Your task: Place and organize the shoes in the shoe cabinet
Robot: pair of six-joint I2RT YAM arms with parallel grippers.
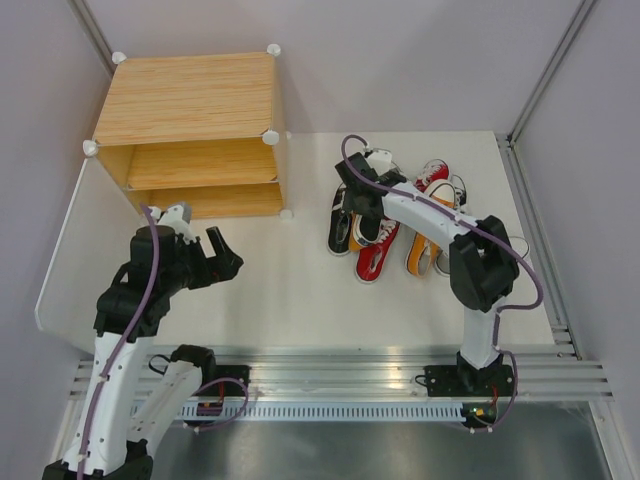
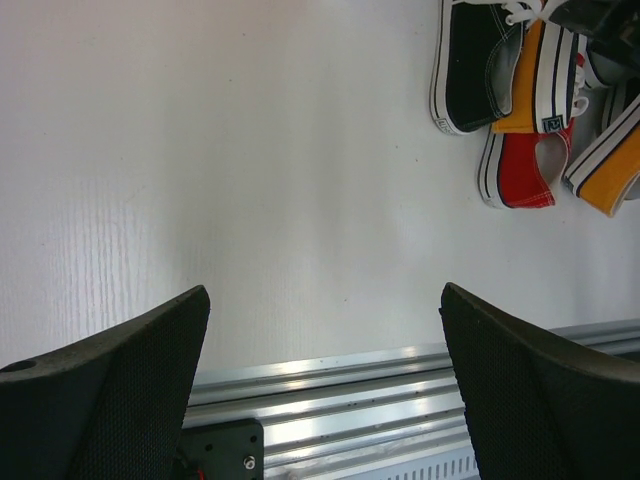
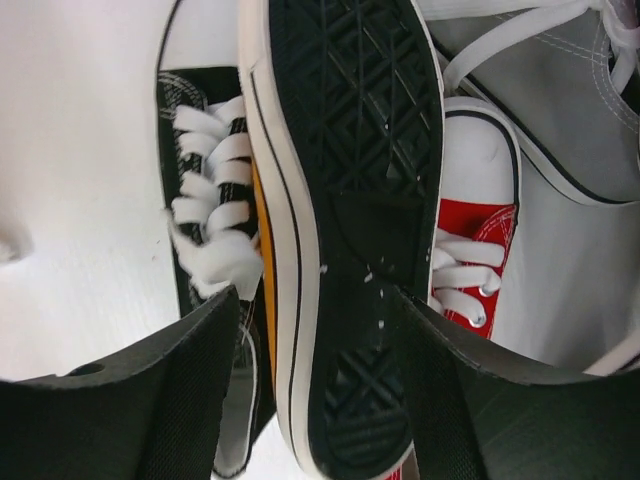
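Note:
The shoes lie in a heap right of centre: a black one [image 1: 340,225], a red one [image 1: 375,255], an orange one [image 1: 420,250] and others partly under my right arm. The shoe cabinet [image 1: 190,100] stands at the back left, its front open and its inner shelf bare. My right gripper [image 1: 358,195] is low over the heap. In its wrist view its open jaws [image 3: 315,292] straddle an orange shoe [image 3: 350,120] lying on its side, sole up, between a black shoe [image 3: 200,150] and a red shoe [image 3: 475,230]. My left gripper [image 1: 225,255] is open and empty [image 2: 325,290].
A grey shoe [image 3: 570,120] lies to the right of the red one. An aluminium rail [image 1: 350,365] runs along the near edge. Grey walls close in the back and sides. The left wrist view shows the heap's near end [image 2: 520,165] at the upper right.

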